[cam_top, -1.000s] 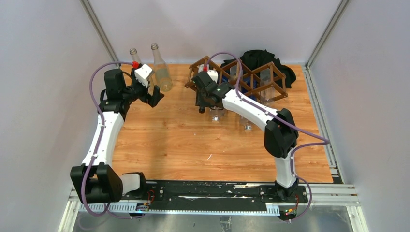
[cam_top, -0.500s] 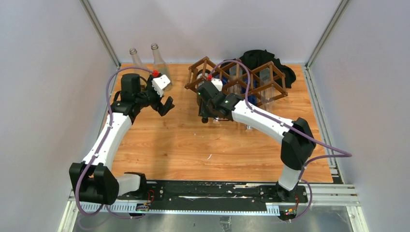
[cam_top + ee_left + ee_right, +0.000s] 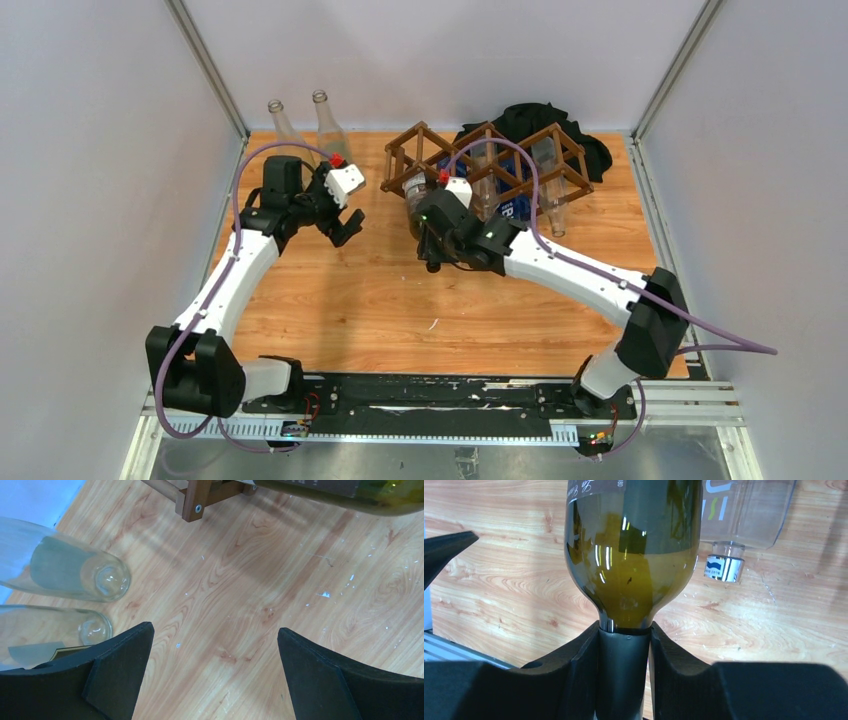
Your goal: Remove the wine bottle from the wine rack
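The wine rack [image 3: 420, 150] is a dark brown lattice at the back of the table. The dark green wine bottle [image 3: 413, 193] lies with its base end at the rack's left cell and its neck pointing towards the near edge. My right gripper [image 3: 433, 258] is shut on the bottle's black-capped neck; in the right wrist view the bottle [image 3: 634, 555] fills the gap between the jaws of my right gripper [image 3: 624, 675]. My left gripper [image 3: 345, 228] is open and empty, left of the bottle. In the left wrist view my left gripper [image 3: 215, 645] hangs over bare wood, with the bottle [image 3: 350, 492] at the top right.
Two clear empty bottles [image 3: 330, 125] stand at the back left, close to my left gripper, and also show in the left wrist view [image 3: 75, 570]. Clear bottles [image 3: 548, 180] lie in the rack's other cells. A black cloth [image 3: 530, 118] lies behind the rack.
My right gripper has drawn the wine bottle by its neck towards the near edge, further out of the rack. My left gripper has moved right, towards the rack's left corner.
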Controlling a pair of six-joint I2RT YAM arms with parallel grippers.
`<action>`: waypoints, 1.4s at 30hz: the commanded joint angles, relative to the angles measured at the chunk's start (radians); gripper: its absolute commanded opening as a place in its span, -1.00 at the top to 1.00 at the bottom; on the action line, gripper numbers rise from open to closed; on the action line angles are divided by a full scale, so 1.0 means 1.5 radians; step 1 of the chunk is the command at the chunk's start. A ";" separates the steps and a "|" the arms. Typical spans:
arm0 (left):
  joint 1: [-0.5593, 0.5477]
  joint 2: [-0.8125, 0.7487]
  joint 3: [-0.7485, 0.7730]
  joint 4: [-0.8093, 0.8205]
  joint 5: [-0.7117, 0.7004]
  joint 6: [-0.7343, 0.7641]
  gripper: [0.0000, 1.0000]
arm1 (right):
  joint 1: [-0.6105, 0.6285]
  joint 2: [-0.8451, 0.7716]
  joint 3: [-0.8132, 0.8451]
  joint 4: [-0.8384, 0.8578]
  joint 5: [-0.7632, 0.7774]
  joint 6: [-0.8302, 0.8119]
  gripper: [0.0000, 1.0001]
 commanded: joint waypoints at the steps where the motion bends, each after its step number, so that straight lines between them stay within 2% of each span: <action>1: -0.009 0.001 -0.006 0.006 -0.010 0.009 -1.00 | 0.030 -0.073 -0.014 0.028 -0.002 0.004 1.00; 9: -0.016 0.001 -0.010 0.011 -0.012 0.010 -1.00 | 0.041 -0.166 -0.059 0.019 0.006 0.025 1.00; 17: -0.017 -0.012 -0.010 0.007 -0.008 0.009 -1.00 | 0.048 -0.204 -0.065 -0.012 0.009 0.029 1.00; 25: -0.017 -0.038 -0.005 -0.046 0.011 0.060 -1.00 | 0.048 -0.240 -0.069 -0.064 0.000 0.024 1.00; 30: -0.018 -0.099 -0.022 -0.077 0.043 0.094 -1.00 | 0.050 -0.262 -0.074 -0.078 -0.014 0.021 1.00; 36: -0.044 -0.190 -0.044 -0.114 0.083 0.178 -1.00 | 0.050 -0.212 -0.012 -0.097 -0.098 -0.044 1.00; 42: -0.096 -0.297 -0.098 -0.125 0.079 0.312 -1.00 | 0.058 -0.115 0.099 -0.130 -0.210 -0.109 1.00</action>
